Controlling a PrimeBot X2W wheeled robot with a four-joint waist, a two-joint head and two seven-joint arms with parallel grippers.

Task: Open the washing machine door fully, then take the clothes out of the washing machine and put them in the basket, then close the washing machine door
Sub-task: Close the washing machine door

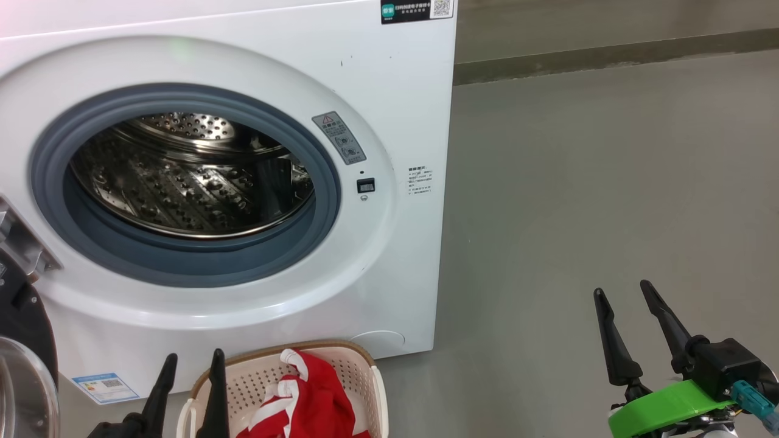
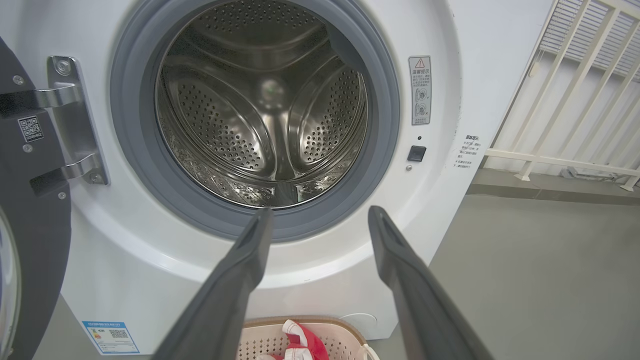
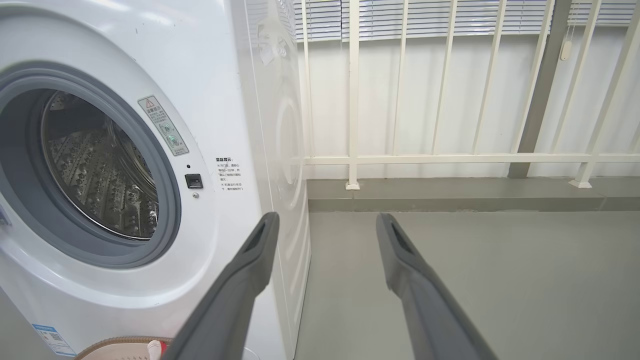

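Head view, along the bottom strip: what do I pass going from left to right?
washing machine door → blue label → left gripper → clothes → right gripper

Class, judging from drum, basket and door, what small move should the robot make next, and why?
Probably swing the left end effector toward the round black-rimmed glass door, to begin pushing it shut: the perforated steel drum looks empty, the red white-striped clothes lie in the cream perforated plastic basket, and the door stands open.
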